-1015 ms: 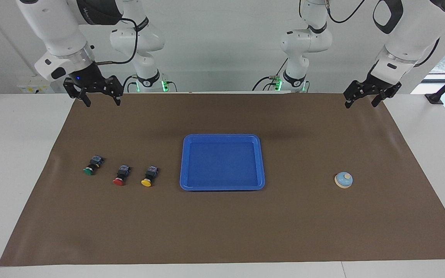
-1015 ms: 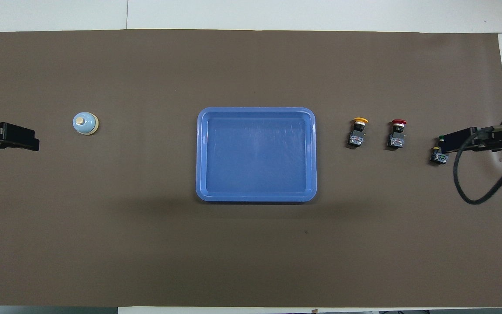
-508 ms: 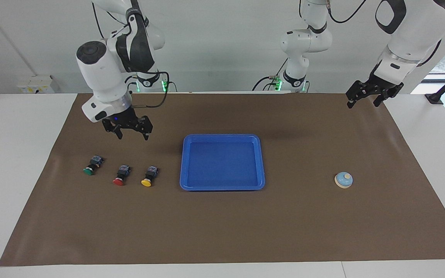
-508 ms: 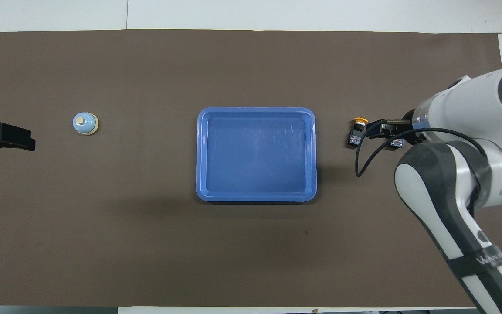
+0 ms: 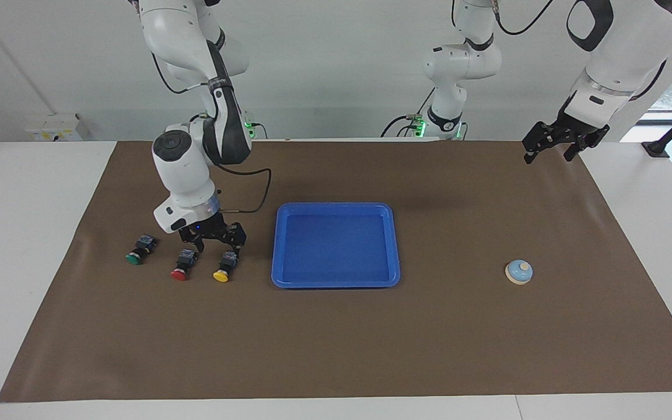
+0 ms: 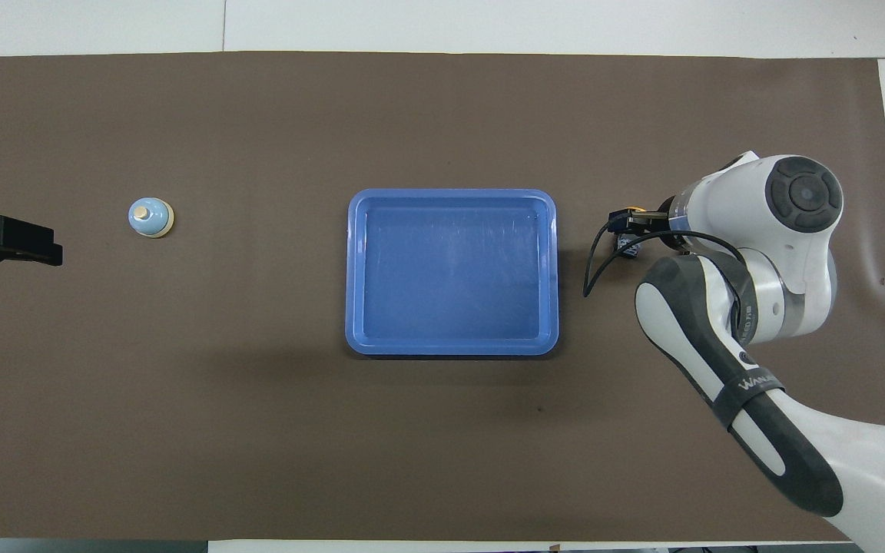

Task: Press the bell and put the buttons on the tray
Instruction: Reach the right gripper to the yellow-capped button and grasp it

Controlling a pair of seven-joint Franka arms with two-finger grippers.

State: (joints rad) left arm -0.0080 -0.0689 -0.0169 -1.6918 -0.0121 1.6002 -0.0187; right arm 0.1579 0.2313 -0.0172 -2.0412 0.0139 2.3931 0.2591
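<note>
The right pincer hangs low over the worktop, fingers spread wide and empty, just above the black bodies of the red button and the yellow button; whether a fingertip touches either one cannot be told. The overhead view has the right arm covering most of these switches, with only a sliver of the yellow cap showing beside the wrist.

The green button lies at the end of the same row, toward the right arm's end of the brown mat, untouched. All three lie on their sides, caps pointing away from the robots.

The blue tray sits at the middle of the mat, just beside the yellow button, with nothing in it.

The bell stands upright toward the left arm's end of the mat, well apart from the tray.

The left pincer waits, spread and empty, high over the bell's end of the mat.
</note>
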